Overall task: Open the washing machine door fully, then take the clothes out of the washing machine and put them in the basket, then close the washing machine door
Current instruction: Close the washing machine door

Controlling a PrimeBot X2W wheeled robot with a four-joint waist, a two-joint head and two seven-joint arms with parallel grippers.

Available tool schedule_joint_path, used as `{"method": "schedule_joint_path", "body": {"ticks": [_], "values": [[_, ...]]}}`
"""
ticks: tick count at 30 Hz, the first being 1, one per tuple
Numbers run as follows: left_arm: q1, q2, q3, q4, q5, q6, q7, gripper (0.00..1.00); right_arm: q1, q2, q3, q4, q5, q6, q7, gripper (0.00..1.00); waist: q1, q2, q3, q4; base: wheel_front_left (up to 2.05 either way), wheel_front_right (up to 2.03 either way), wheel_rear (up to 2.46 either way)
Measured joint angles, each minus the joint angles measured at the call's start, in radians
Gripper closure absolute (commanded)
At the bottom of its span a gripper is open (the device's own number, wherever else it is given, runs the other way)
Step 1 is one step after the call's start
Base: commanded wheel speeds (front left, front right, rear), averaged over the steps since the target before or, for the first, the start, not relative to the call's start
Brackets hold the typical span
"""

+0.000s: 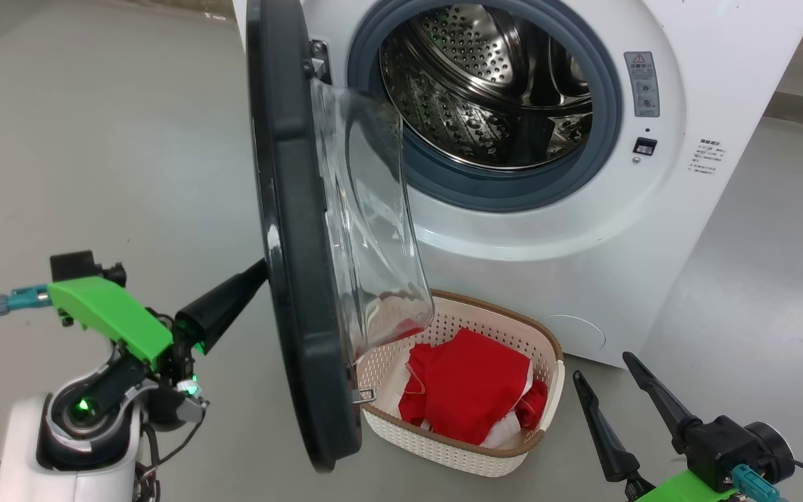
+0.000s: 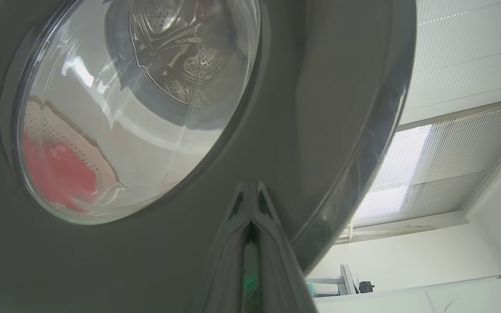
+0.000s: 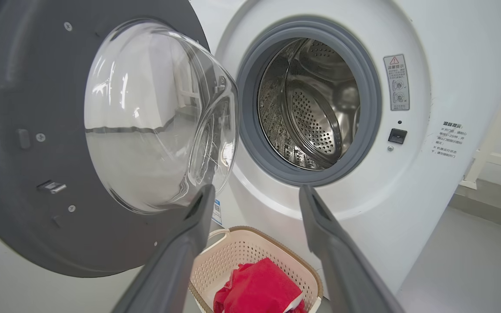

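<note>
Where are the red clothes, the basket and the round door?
the clothes [image 1: 468,390]: head view, middle of the red bundle.
the basket [image 1: 429,439]: head view, its front wall.
the washing machine door [image 1: 297,244]: head view, its black rim.

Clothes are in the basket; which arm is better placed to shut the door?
Probably left: the left gripper, shut, is at the outer face of the door, ready to push. The right gripper, open, hangs near the basket.

door [image 1: 290,230]: black-rimmed, glass bowl, swung partly open
washing machine [image 1: 659,230]: white, steel drum bare
clothes [image 1: 468,394]: red bundle in basket
basket [image 1: 548,341]: cream, before machine
</note>
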Motion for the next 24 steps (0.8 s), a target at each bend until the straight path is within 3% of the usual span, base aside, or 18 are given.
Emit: {"method": "schedule_joint_path", "body": {"ticks": [12, 13, 14, 15, 24], "values": [[0.039, 0.003, -0.027, -0.044, 0.021, -0.009, -0.074, 1.00, 0.000, -0.001, -0.006, 0.000, 0.000, 0.000, 0.000, 0.00, 0.0000, 0.0000, 0.005, -0.012, 0.00, 0.00, 0.00], [0.040, 0.006, -0.029, -0.048, 0.032, -0.017, -0.085, 0.84, 0.000, -0.001, -0.008, 0.000, 0.000, 0.000, 0.000, 0.00, 0.0000, 0.0000, 0.004, -0.012, 0.00, 0.00, 0.00], [0.041, 0.012, -0.033, -0.054, 0.052, -0.028, -0.098, 0.57, 0.000, 0.000, -0.009, 0.000, 0.000, 0.000, 0.000, 0.00, 0.0000, 0.0000, 0.004, -0.012, 0.00, 0.00, 0.00], [0.044, 0.017, -0.038, -0.062, 0.080, -0.043, -0.114, 0.00, 0.000, 0.000, -0.011, 0.001, 0.000, 0.000, 0.000, 0.00, 0.0000, 0.0000, 0.004, -0.012, 0.00, 0.00, 0.00], [0.110, 0.122, -0.114, -0.108, 0.424, -0.194, -0.388, 0.00, -0.001, 0.001, -0.012, 0.003, 0.000, 0.000, 0.000, 0.00, 0.0000, 0.0000, 0.006, -0.019, 0.00, 0.00, 0.00]]}}
